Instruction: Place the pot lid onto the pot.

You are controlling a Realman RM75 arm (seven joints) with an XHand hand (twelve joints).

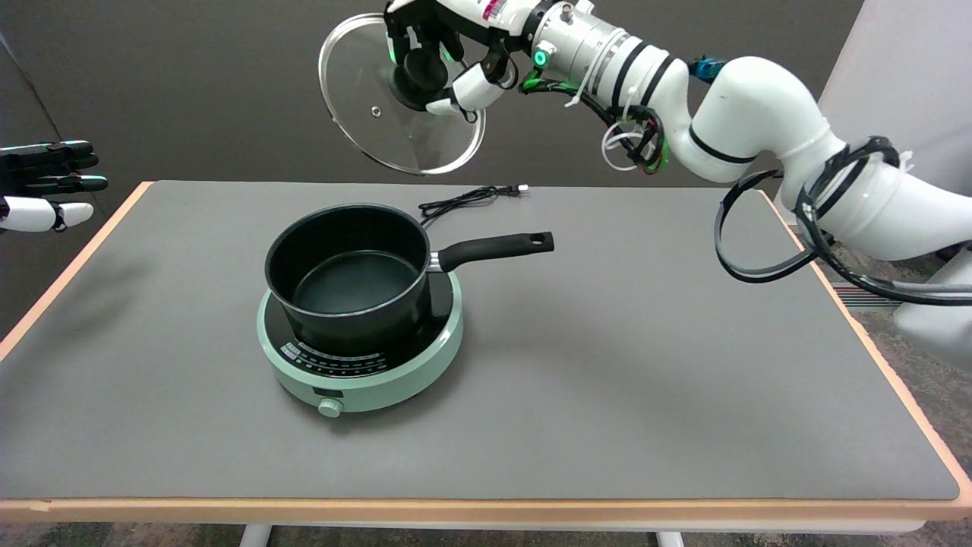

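We are seeing the right robot hand (pixel 437 64) gripping the black knob of the glass pot lid (pixel 380 114), fingers curled around it. The lid is hanging tilted in the air, above and behind the black saucepan (pixel 345 277), well apart from it. The saucepan is sitting uncovered on a mint-green induction cooker (pixel 361 357) on the desk (pixel 645 380), its handle pointing right. A black power cord (pixel 471 199) is lying just behind the saucepan.

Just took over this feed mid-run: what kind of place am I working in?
Probably a lab test bench staged as a kitchen: a bare grey-topped table before a plain dark backdrop, holding only a pot on a green induction cooker, unplugged.
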